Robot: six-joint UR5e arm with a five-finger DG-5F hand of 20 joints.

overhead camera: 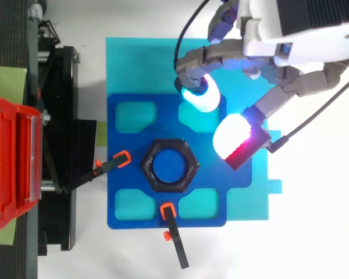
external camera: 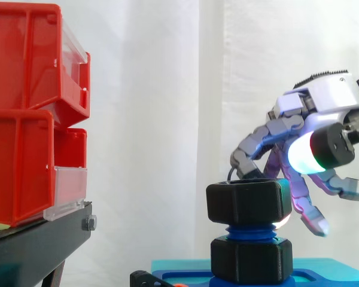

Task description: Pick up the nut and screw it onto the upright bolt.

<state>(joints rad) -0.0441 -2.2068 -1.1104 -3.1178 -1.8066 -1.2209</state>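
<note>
The side camera stood close and level with the nut (external camera: 248,201), red bins (external camera: 30,113) at its nine o'clock, while the top camera looked straight down on the same nut, bins likewise at nine o'clock.

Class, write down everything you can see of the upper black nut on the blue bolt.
The upper nut is black and six-sided with rounded edges, and looks like matte plastic. It sits level at the top of the upright blue bolt, whose end shows through its hole from above. Blue thread shows beneath it, so it stands apart from the lower black nut. The hand hovers beside it, fingers open, not touching it.
</note>
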